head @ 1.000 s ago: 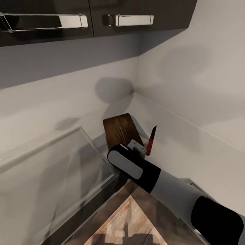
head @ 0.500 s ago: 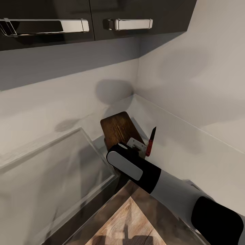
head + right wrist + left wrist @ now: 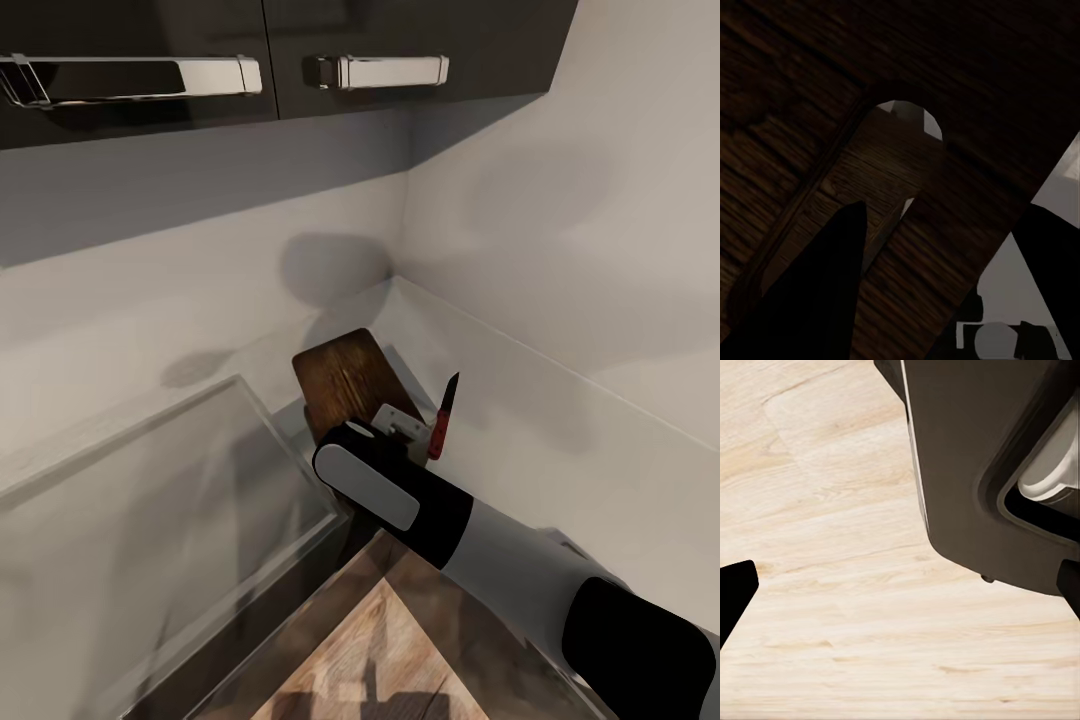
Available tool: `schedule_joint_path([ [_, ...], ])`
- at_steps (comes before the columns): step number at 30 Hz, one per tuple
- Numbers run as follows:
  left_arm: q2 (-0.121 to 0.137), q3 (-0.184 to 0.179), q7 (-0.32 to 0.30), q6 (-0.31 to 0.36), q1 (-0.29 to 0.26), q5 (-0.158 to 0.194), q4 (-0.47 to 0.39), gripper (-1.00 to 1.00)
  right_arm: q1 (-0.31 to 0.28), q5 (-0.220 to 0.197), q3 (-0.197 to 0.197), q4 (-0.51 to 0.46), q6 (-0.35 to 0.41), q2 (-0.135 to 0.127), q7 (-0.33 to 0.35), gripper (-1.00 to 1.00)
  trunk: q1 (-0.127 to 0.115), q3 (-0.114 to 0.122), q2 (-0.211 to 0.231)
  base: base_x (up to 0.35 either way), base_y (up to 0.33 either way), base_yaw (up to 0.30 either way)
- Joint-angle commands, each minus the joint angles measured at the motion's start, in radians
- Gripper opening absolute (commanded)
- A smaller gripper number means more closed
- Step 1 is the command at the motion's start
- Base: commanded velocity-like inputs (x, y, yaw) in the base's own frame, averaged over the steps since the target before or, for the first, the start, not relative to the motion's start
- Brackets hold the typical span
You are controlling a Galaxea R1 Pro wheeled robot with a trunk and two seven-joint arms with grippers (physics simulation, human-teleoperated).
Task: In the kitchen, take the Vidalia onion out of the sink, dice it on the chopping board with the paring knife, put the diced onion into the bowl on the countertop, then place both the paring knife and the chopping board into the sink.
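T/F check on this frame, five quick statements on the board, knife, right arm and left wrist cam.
1. The chopping board is tilted up, not flat on the countertop. True.
2. The paring knife points blade down. False: its blade points up, red handle below.
3. The right gripper is at the board's near end. True.
4. The board's slot hole shows in the right wrist view. True.
5. The left wrist view looks at the sink. False: it shows pale wood floor.
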Motion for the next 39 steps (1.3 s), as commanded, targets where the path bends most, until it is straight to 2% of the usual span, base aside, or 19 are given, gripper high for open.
schedule_joint_path([
  [1, -0.003, 0.002, -0.008, -0.005, -0.001, 0.011, 0.003, 1.00, -0.001, -0.003, 0.001, 0.000, 0.009, 0.000, -0.004, -1.00, 0.001, -0.001, -0.002, 0.000, 0.000, 0.000],
  [12, -0.016, 0.002, -0.008, -0.003, -0.001, 0.011, 0.004, 1.00, -0.001, -0.002, 0.002, -0.001, 0.054, 0.000, -0.004, -1.00, 0.001, 0.012, -0.002, -0.021, 0.000, 0.000],
  [15, -0.015, 0.002, -0.008, -0.003, -0.001, 0.012, 0.004, 1.00, -0.001, -0.002, 0.002, -0.002, 0.093, 0.000, -0.004, -1.00, 0.001, 0.016, -0.002, -0.259, 0.000, 0.000],
  [17, -0.015, 0.003, -0.008, -0.002, -0.001, 0.012, 0.004, 1.00, -0.001, -0.002, 0.002, -0.003, 0.115, 0.000, 0.036, -1.00, 0.001, 0.020, -0.002, -0.313, 0.000, 0.000],
  [20, -0.015, 0.003, -0.008, -0.002, -0.001, 0.012, 0.004, 1.00, -0.001, -0.002, 0.002, -0.003, 0.121, 0.000, 0.061, -1.00, 0.001, 0.024, -0.002, -0.322, 0.000, 0.000],
  [27, -0.014, 0.004, -0.008, -0.002, -0.001, 0.012, 0.004, 1.00, -0.001, -0.002, 0.004, -0.003, 0.124, 0.000, 0.071, -1.00, 0.001, 0.035, -0.002, -0.332, 0.000, 0.000],
  [30, -0.014, 0.004, -0.008, -0.002, -0.001, 0.012, 0.004, 1.00, -0.001, -0.002, 0.031, -0.003, 0.125, 0.000, 0.072, -1.00, 0.001, 0.040, -0.002, -0.338, 0.000, 0.000],
  [32, -0.014, 0.004, -0.008, -0.002, -0.001, 0.012, 0.004, 1.00, -0.001, -0.002, 0.067, -0.003, 0.124, 0.000, 0.073, -1.00, 0.001, 0.043, -0.002, -0.338, 0.000, 0.000],
  [35, -0.014, 0.004, -0.008, -0.002, -0.001, 0.012, 0.004, 1.00, -0.001, -0.002, 0.087, -0.003, 0.125, 0.000, 0.073, -1.00, 0.001, 0.048, -0.002, -0.331, 0.000, 0.000],
  [39, -0.014, 0.004, -0.008, -0.003, -0.001, 0.012, 0.004, 1.00, -0.001, -0.002, 0.092, -0.017, 0.127, 0.000, 0.074, -1.00, 0.001, 0.054, -0.002, -0.202, 0.000, 0.000],
])
